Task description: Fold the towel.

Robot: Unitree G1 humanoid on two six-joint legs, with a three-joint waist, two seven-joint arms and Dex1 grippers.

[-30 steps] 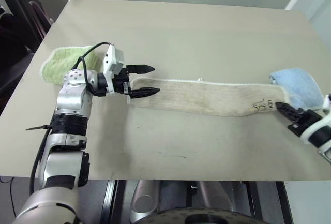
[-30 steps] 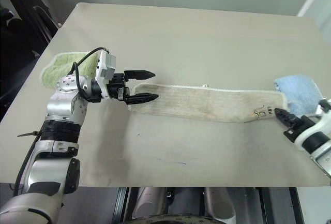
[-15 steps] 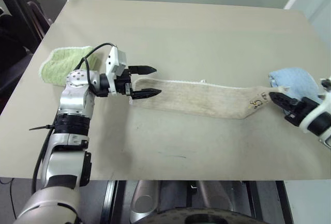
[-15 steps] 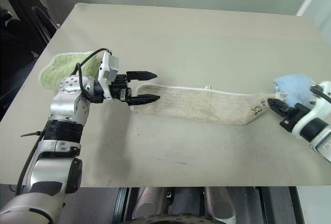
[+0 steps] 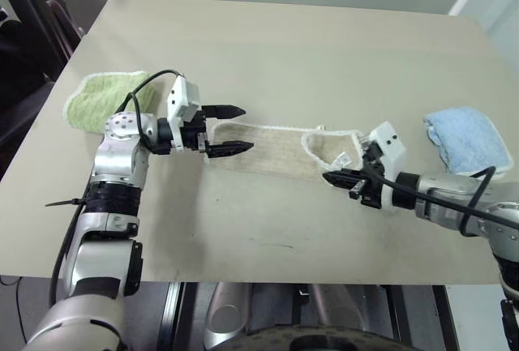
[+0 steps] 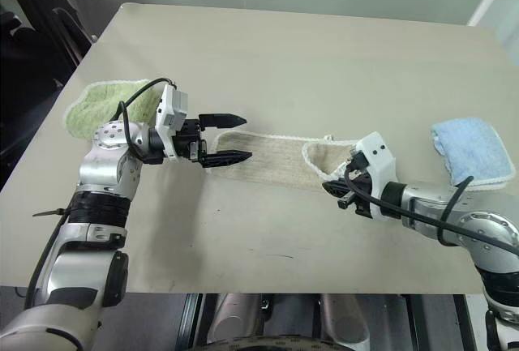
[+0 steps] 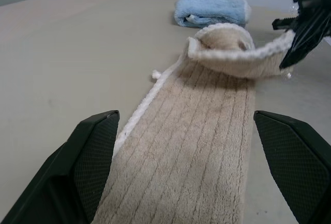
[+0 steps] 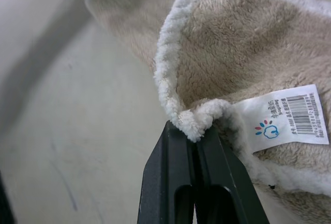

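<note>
Three cloths on the table [image 5: 268, 35]: green towel [image 5: 93, 100] at 9 o'clock, beige towel [image 5: 268, 147] stretched across the centre, blue towel [image 5: 468, 136] at 3 o'clock.

Left gripper [image 5: 235, 129] fingers wide apart, straddling the beige towel's left end just above it, not pinching anything.

Right gripper [image 5: 334, 177] fingers together, clamped on the towel's right-hand corner [image 8: 199, 122]; white label [image 8: 284, 116] sits just beside the pinch. That end is lifted and curled over toward 9 o'clock, so the right part is already doubled onto the strip.

Step, as I read it: first fold, bringing the right end to the left end. Roughly mid-fold.

Next move calls for carrying the pinched corner on toward 9 o'clock, low and level, landing it edge-on-edge at the left end. The left gripper sits right there, so it needs to pin the end or clear out.

No containers in sight.
</note>
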